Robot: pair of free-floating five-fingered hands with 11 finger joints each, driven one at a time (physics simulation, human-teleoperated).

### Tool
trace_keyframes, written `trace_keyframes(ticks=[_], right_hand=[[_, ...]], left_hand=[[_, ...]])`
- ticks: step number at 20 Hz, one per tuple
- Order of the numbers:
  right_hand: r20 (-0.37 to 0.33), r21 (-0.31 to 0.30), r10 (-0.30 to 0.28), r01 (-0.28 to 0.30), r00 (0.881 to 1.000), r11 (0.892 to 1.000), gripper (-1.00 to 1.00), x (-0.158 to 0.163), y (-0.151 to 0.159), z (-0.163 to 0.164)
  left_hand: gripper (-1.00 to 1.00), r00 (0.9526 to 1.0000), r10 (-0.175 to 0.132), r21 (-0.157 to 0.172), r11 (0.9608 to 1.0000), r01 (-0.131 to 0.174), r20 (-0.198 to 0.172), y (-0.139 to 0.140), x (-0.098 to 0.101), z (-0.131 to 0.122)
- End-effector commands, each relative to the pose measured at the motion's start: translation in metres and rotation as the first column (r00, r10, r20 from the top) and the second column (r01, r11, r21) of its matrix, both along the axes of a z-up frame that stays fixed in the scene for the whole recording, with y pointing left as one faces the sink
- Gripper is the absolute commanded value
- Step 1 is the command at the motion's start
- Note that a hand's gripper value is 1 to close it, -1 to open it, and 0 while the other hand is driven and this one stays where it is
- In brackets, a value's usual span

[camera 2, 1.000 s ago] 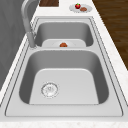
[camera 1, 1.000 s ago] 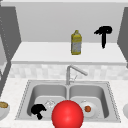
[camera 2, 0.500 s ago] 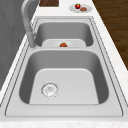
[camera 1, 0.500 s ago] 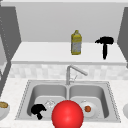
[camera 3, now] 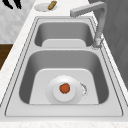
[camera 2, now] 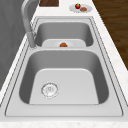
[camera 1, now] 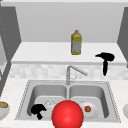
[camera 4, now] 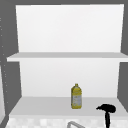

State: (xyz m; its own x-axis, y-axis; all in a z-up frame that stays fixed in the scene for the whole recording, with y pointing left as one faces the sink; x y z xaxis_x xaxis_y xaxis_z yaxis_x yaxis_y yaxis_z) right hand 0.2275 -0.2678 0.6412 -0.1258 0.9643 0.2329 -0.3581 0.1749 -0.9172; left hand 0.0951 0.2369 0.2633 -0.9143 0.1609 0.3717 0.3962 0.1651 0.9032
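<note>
yellow bottle [camera 1: 76,43] left of right hand [camera 1: 107,58]

Bottle [camera 1: 76,42] on shelf [camera 1: 45,52] behind faucet [camera 1: 72,72]; right hand [camera 1: 106,58] to its right. Plate [camera 3: 65,89] in right basin; left hand [camera 1: 38,110] over left basin.

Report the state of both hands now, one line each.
Left hand: low at the front of the sink's left basin, holding nothing visible; fingers cannot be told.
Right hand: in the air right of the yellow bottle; fingers cannot be told.

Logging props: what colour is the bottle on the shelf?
Yellow; the bottle shows best in the front view.
</note>
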Motion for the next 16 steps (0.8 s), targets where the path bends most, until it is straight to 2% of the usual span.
trace_keyframes(ticks=[1, 5, 16], right_hand=[[0.029, -0.016, -0.012, 0.012, 1.0, 1.0, -1.0, -0.031, 0.0, -0.031], [0.009, -0.051, -0.008, 0.009, 1.0, 0.999, -1.0, -0.063, 0.003, -0.063], [0.007, -0.082, -0.013, 0.014, 1.0, 0.997, -1.0, -0.153, 0.014, -0.153]], left_hand=[[0.0, 1.0, 0.0, 0.0, 1.0, 0.0, 0.0, 0.0, 0.0, 0.0], [0.0, 1.0, 0.0, 0.0, 1.0, 0.0, 0.0, 0.0, 0.0, 0.0], [0.0, 1.0, 0.0, 0.0, 1.0, 0.0, 0.0, 0.0, 0.0, 0.0]])
